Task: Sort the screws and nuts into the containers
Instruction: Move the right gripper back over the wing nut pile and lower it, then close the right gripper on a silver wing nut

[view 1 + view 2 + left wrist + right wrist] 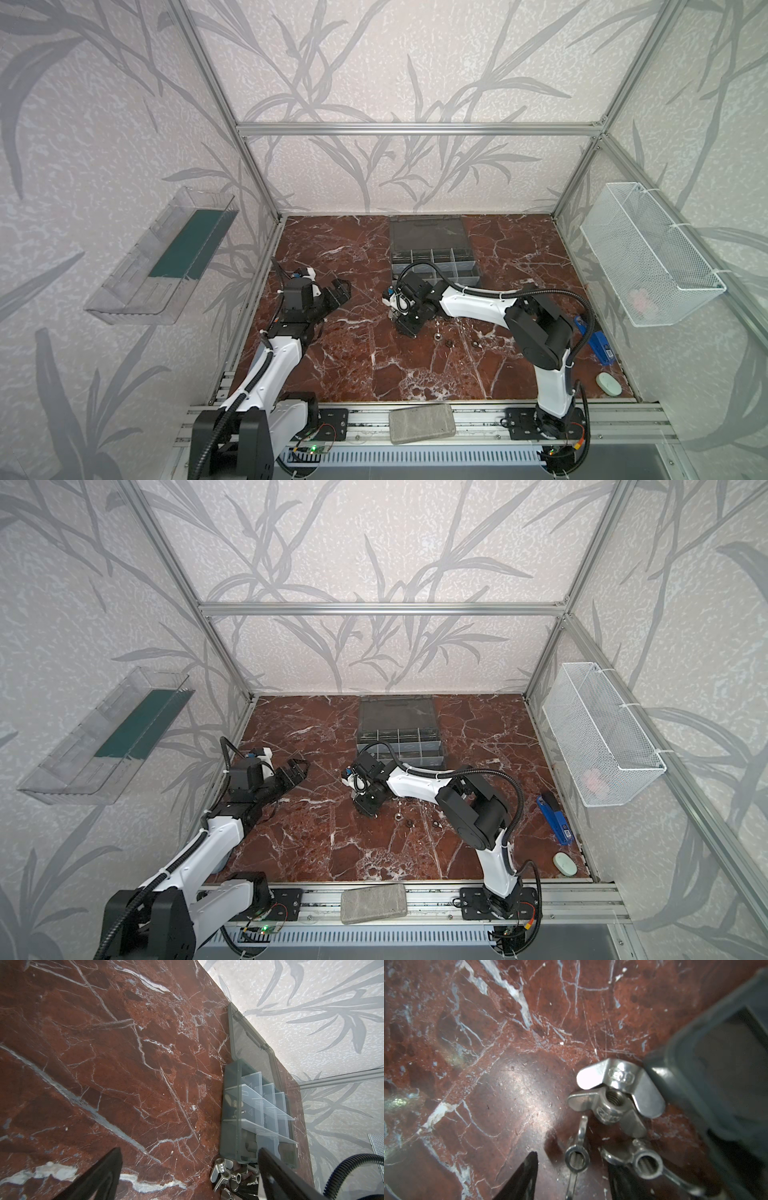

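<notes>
A small heap of silver wing nuts [620, 1088] lies on the red marble counter [488, 1043], right against the near left corner of the dark grey case [716, 1084]. One nut [577, 1159] from the heap sits between the two black fingertips [529, 1172] of the right gripper [405, 330], which points down at the counter. Its jaws are released and about half spread, with a gap on either side of the nut (nothing is gripped yet). In both top views three more small pieces [449, 343], probably nuts, lie loose on the counter just right of that gripper.

The case stands at the back of the counter with its lid open, showing a grid of clear-walled cells [442, 254]. The right arm covers the nearer ones. In the left wrist view, dim metal shapes [231, 1105] show through the smoky wall of a corner cell, but what they are cannot be told.

The left gripper [338, 291] hovers over bare counter well left of the heap, jaws released at full spread and holding nothing.

The step in hand looks like picking a single wing nut from the heap. The next move calls for closing squarely on that nut without dragging its neighbours. It then needs a lift clear of the case wall, a short carry to the cell meant for nuts, and a low release.
</notes>
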